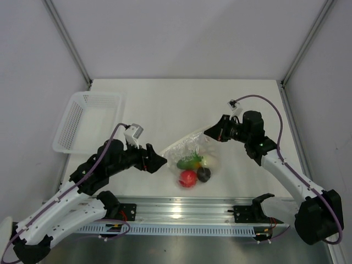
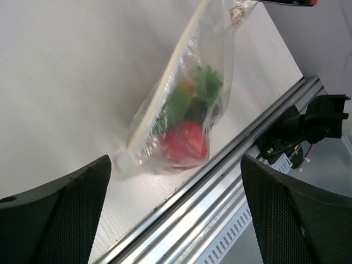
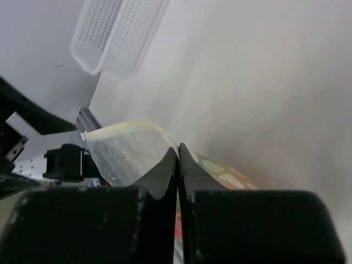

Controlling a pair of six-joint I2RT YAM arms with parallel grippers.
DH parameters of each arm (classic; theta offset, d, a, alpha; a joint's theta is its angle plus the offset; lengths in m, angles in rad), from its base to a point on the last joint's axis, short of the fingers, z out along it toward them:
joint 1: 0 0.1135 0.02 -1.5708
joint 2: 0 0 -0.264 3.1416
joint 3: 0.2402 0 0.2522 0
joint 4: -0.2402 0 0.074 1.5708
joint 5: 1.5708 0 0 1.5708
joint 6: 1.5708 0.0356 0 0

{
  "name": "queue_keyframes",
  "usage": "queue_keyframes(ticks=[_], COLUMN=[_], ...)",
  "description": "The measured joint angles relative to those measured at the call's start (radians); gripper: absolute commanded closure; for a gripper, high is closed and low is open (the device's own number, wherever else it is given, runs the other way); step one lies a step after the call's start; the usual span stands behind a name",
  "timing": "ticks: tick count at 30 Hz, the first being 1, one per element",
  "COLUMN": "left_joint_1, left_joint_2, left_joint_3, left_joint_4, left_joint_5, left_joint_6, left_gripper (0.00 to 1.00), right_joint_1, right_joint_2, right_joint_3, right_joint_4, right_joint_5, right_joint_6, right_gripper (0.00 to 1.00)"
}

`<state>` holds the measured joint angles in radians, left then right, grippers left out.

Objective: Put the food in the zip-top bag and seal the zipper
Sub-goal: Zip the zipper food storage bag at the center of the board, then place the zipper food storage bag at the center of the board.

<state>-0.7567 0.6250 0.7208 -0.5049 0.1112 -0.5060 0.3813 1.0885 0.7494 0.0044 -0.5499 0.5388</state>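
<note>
Two hands in play here, and only one has anything in it. The right hand (image 1: 210,132) is pinched fully closed on an upper corner of the zip-top bag (image 1: 190,149). In its wrist view the fingers (image 3: 159,170) meet with the plastic clamped between them. The left hand (image 1: 158,159) is spread wide with nothing in it, and the bag is out in front of it, not touching.

The bag is off to the right of the white basket (image 1: 88,118) and closer to the arm bases, well apart from it. The left hand sits between the basket and the bag, just beside the bag.

All the food is inside, bunched at the low end: the red tomato ball (image 1: 188,178), the orange-and-green piece (image 1: 190,163), the white piece (image 1: 209,160) and a dark piece (image 1: 204,174). That low end looks like it's resting on the desk (image 1: 165,104), with the bag tilted up toward the right hand.

The zipper (image 2: 165,91) is a pale strip along the bag's basket-side edge. Can't tell if it's pressed shut.
</note>
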Motion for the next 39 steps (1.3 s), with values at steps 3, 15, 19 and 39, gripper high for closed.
queue_keyframes(ticks=[3, 15, 19, 39], left_joint_1=[0.000, 0.000, 0.000, 0.000], left_joint_2=[-0.037, -0.103, -0.150, -0.201], left_joint_3=[0.000, -0.018, -0.032, -0.035], left_joint_4=[-0.011, -0.050, -0.078, -0.135], left_joint_5=[-0.031, -0.055, -0.056, -0.051], left_joint_6=[0.000, -0.010, -0.016, -0.029], left_gripper=[0.00, 0.00, 0.00, 0.00], right_joint_1=[-0.020, -0.179, -0.222, -0.294], right_joint_2=[0.074, 0.544, 0.680, 1.006], right_joint_3=[0.043, 0.294, 0.388, 0.632], right_joint_4=[0.000, -0.042, -0.070, -0.167], right_joint_5=[0.041, 0.116, 0.127, 0.187], right_joint_6=[0.019, 0.101, 0.116, 0.031], right_gripper=[1.00, 1.00, 1.00, 0.38])
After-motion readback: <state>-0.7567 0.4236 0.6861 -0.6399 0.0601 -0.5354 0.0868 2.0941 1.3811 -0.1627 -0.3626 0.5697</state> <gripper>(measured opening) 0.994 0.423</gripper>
